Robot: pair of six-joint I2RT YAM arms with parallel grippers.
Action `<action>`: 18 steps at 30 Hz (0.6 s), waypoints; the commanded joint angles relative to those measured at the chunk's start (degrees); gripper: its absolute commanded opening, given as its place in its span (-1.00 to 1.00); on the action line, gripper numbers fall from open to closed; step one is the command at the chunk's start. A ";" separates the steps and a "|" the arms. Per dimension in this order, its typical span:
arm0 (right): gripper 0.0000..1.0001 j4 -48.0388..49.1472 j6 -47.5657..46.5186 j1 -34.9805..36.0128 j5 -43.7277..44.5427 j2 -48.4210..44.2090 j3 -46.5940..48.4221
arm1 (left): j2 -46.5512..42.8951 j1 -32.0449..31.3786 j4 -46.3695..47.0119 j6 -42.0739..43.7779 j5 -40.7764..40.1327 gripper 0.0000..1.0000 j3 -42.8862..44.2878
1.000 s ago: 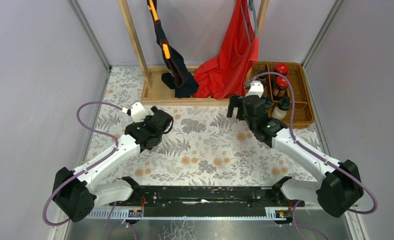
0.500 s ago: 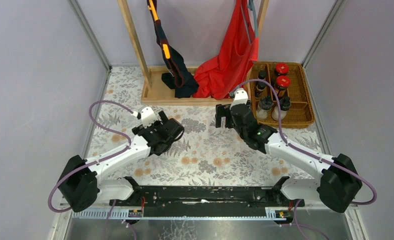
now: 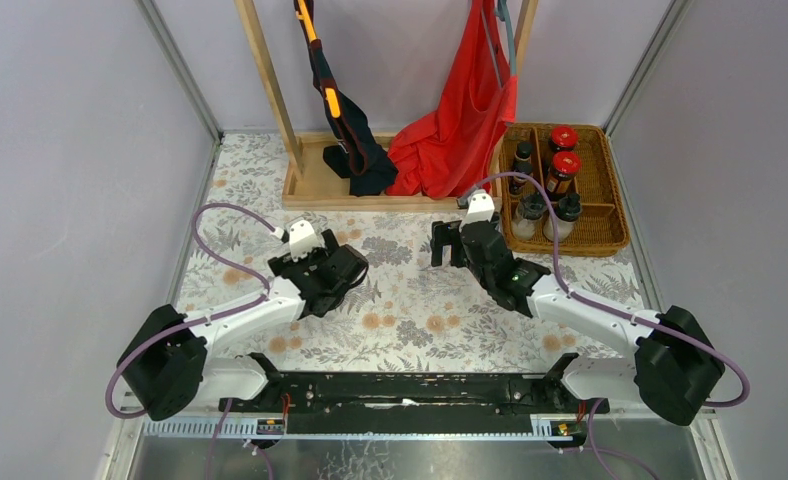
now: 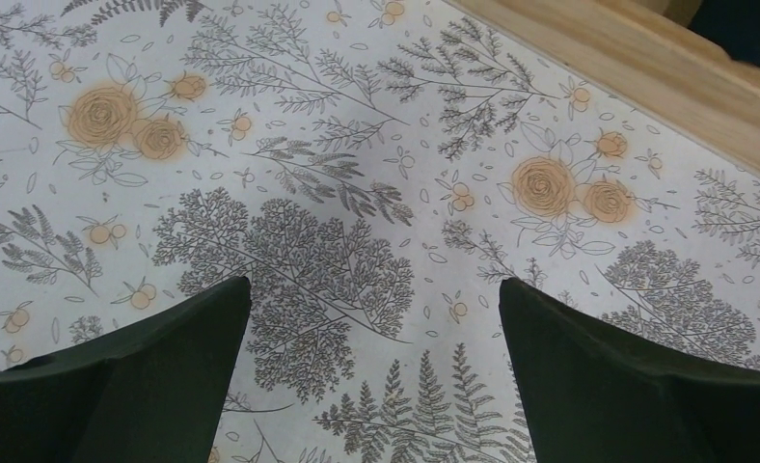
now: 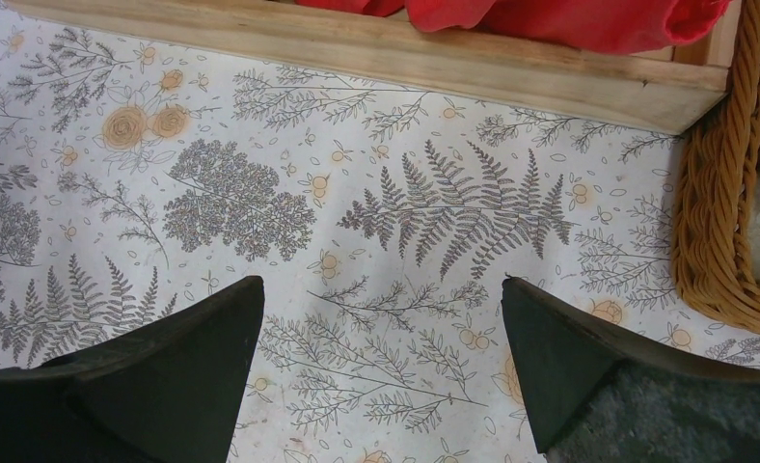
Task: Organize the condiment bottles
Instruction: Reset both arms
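The condiment bottles stand in a divided wicker basket point(image 3: 612, 205) at the back right. Two dark jars with red lids point(image 3: 563, 139) point(image 3: 564, 166) fill the right back section. A dark black-capped bottle point(image 3: 522, 158) stands in the left back section. Two pale black-capped bottles point(image 3: 529, 214) point(image 3: 567, 211) stand in front. My right gripper point(image 3: 448, 247) hovers open and empty over the cloth, left of the basket; in the right wrist view its jaws point(image 5: 383, 280) stand wide with the basket wall point(image 5: 714, 193) at the right. My left gripper point(image 3: 355, 263) point(image 4: 374, 282) is open over the bare floral cloth.
A wooden rack base point(image 3: 315, 188) lies along the back, with a red garment point(image 3: 460, 120) and a dark garment point(image 3: 355, 150) hanging into it. Its front rail point(image 5: 376, 46) shows in the right wrist view. A floral cloth point(image 3: 410, 300) covers the table.
My right gripper has drawn back leftward from the basket, uncovering the bottles. The left gripper has shifted right and a little nearer. Both stayed open.
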 commanded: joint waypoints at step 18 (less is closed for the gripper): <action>0.99 5.75 2.75 0.75 -1.03 1.55 -2.75 | 1.36 -0.08 5.94 2.77 -1.26 1.00 -0.47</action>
